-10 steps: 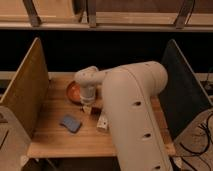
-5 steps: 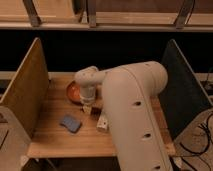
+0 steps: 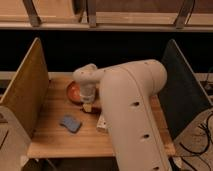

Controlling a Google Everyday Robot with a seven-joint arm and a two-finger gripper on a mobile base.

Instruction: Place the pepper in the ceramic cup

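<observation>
My gripper (image 3: 88, 104) hangs from the white wrist and points down at the table, just at the front right edge of the wide orange-red bowl (image 3: 73, 93). The big white arm (image 3: 130, 110) covers the middle and right of the table. The pepper is partly visible under the gripper. The ceramic cup cannot be made out. A small pale object (image 3: 101, 122) peeks out at the arm's left edge, and I cannot tell what it is.
A blue-grey flat object (image 3: 70, 123) lies on the wooden table (image 3: 55, 142) at the front left. A tan side panel (image 3: 25, 92) stands on the left and a dark panel (image 3: 182, 92) on the right.
</observation>
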